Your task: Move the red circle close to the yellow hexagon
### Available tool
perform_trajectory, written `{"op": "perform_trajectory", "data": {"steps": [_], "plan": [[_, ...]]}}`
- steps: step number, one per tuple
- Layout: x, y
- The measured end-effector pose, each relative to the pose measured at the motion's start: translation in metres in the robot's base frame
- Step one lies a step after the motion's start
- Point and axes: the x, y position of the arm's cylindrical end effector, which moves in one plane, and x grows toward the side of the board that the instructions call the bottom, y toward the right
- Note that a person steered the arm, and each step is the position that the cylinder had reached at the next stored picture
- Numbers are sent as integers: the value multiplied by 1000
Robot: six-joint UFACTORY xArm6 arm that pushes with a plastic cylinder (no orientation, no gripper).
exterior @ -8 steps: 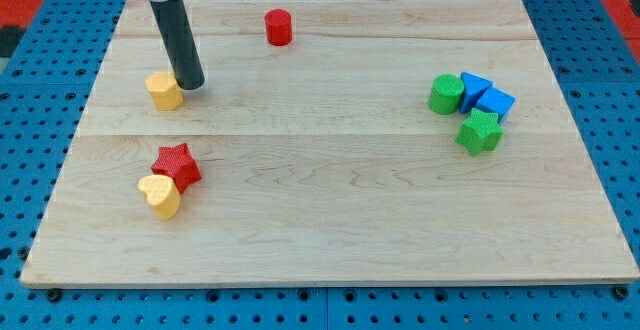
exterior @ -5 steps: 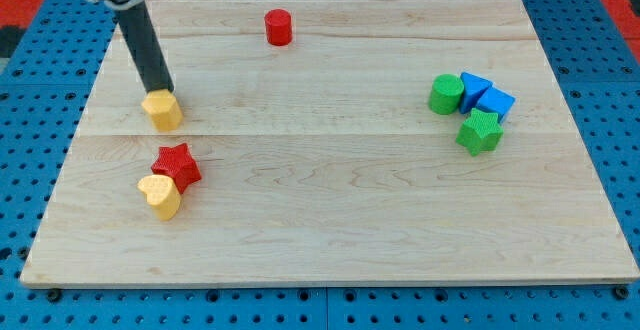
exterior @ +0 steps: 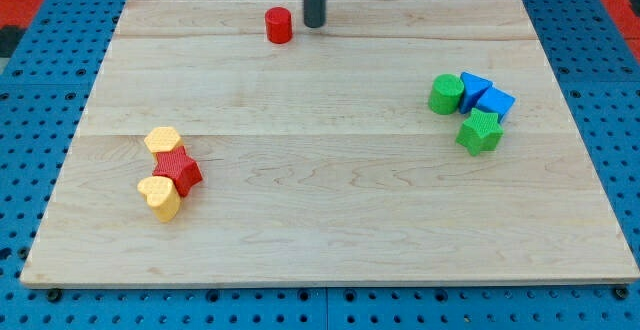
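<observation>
The red circle (exterior: 278, 25) stands near the view's top, left of centre, on the wooden board (exterior: 330, 220). My tip (exterior: 314, 24) rests just to its right, a small gap apart. The yellow hexagon (exterior: 162, 140) lies far off at the view's left, touching the top of a red star (exterior: 178, 169).
A yellow heart (exterior: 159, 196) sits against the red star's lower left. At the view's right a green cylinder (exterior: 446, 94), two blue blocks (exterior: 484, 95) and a green block (exterior: 479, 132) form a cluster.
My tip has left the yellow hexagon at the left and moved up and right to beside the red circle. The hexagon has slid down against the red star.
</observation>
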Motion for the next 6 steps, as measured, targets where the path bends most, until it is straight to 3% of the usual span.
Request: {"op": "perform_trajectory", "data": {"steps": [1,2,6], "plan": [[32,-81],[81,-104],[91,-108]]}}
